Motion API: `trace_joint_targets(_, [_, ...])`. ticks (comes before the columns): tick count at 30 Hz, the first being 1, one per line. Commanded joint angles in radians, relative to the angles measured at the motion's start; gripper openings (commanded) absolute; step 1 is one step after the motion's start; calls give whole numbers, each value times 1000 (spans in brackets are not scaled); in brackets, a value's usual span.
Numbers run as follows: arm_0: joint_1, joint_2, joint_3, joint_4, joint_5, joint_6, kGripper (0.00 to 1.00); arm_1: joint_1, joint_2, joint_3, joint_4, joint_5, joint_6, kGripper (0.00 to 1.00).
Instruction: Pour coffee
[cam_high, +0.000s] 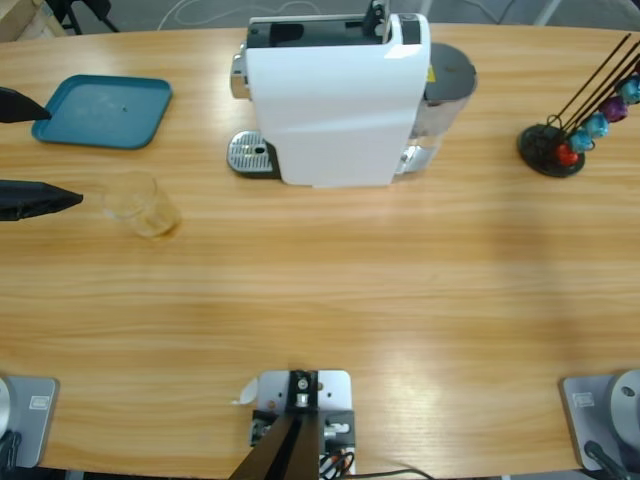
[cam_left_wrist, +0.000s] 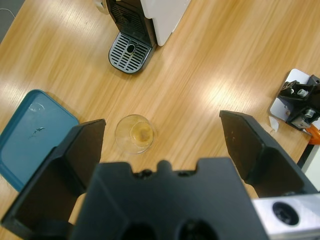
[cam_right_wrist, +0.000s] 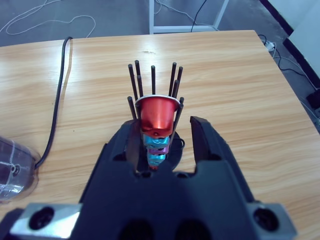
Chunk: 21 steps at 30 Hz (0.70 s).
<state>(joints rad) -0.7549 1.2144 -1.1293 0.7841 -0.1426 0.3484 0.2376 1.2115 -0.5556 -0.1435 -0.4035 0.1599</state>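
- The left gripper (cam_left_wrist: 162, 145) hung above the table with its jaws spread wide apart and nothing between them; in the high view its two black jaw tips (cam_high: 35, 150) poked in from the 9 o'clock edge.
- A small clear glass tumbler (cam_high: 143, 205) stood upright on the wooden table (cam_high: 350, 290), near those tips and apart from them.
- The coffee (cam_left_wrist: 142, 133), a thin tan-brown pool, lay at the bottom of the tumbler (cam_left_wrist: 134, 133).
- A teal tray (cam_high: 100, 112) lay at about 11 o'clock of the tumbler, not touching it.
- The white coffee machine (cam_high: 335, 100) stood at 12 o'clock on the table, its metal drip grate (cam_high: 250, 155) well apart from the tumbler.
- The right gripper (cam_right_wrist: 162, 132) had its jaws partly apart, flanking a red capsule (cam_right_wrist: 158, 115) on the black capsule rack (cam_right_wrist: 155, 85); whether they touched it could not be told.
- The capsule rack (cam_high: 555, 145) stood at 2 o'clock.
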Motion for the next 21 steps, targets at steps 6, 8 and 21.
trace_joint_targets(6, [-11,31,19,-14,3,-23,996,-19,46,35,-30,-14,-5,425])
trace_joint_targets(8, [-11,31,20,-14,3,-23,996,-23,48,35,-31,-14,-3,425])
trace_joint_targets(21, [-19,23,27,-12,4,-34,996,-31,56,36,-38,-18,0,16])
